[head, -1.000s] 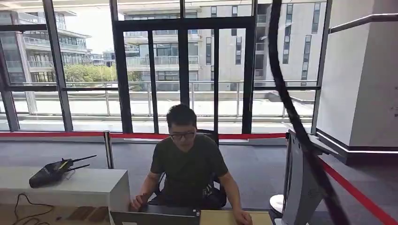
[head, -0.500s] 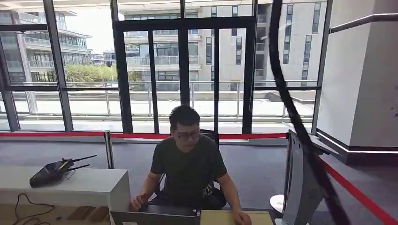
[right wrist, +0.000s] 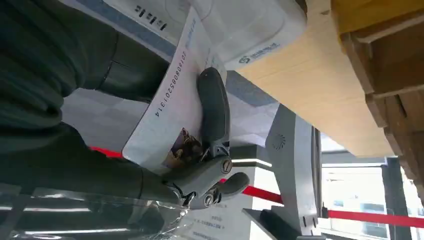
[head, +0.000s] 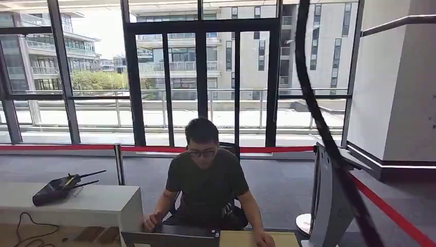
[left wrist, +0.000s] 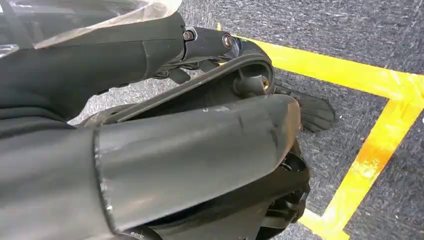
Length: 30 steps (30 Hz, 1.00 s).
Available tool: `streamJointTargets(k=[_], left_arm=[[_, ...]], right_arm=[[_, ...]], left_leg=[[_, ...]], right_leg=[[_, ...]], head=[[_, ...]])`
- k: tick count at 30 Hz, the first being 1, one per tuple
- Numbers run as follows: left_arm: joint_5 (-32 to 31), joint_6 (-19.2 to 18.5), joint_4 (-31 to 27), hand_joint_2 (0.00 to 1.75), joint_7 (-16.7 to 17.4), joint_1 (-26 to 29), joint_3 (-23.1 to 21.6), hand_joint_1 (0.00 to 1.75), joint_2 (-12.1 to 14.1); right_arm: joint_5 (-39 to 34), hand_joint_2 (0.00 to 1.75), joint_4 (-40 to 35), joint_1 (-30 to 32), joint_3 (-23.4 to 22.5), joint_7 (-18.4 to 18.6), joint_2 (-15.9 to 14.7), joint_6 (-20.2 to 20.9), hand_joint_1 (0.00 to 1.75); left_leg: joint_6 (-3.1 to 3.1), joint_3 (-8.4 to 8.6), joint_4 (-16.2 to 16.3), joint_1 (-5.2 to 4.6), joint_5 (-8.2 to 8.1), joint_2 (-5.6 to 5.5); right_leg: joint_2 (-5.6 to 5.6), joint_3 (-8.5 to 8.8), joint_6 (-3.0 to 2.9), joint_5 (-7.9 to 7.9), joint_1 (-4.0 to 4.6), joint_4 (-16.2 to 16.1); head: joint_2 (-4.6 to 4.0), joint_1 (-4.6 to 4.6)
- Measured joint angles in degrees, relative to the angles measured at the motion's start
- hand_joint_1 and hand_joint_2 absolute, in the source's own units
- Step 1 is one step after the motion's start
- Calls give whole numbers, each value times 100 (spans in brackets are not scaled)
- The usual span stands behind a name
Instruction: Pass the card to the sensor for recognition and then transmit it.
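Observation:
In the right wrist view my right hand (right wrist: 200,165) holds a white card (right wrist: 170,105) printed with a row of digits and a small picture. A dark finger (right wrist: 212,105) presses on the card's face. The card's far end lies up against the white sensor box (right wrist: 245,25), which sits on a light wooden tabletop (right wrist: 310,85). In the left wrist view my left hand (left wrist: 240,125) hangs over dark carpet, its thick grey thumb and dark fingers (left wrist: 310,112) apart with nothing in them.
A person (head: 205,180) sits facing me behind a laptop (head: 169,239). A white counter (head: 103,203) at the left carries a black radio unit (head: 56,188). A grey kiosk (head: 329,206) stands at the right. A red barrier belt (head: 391,213) and yellow floor tape (left wrist: 370,160) mark the area.
The person's head has shifted slightly. Nothing else has visibly moved.

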Motion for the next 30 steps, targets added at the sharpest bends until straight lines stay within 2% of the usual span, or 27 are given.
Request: streamJointTargets(k=[30], left_arm=[[20, 0, 0, 0, -59, 1, 0, 0, 11]], right_arm=[[0, 175, 256, 50, -2, -15, 140, -101, 175]], left_leg=[[0, 10, 0, 1, 0, 1]], right_leg=[[0, 10, 0, 0, 0, 0]], head=[[0, 0]])
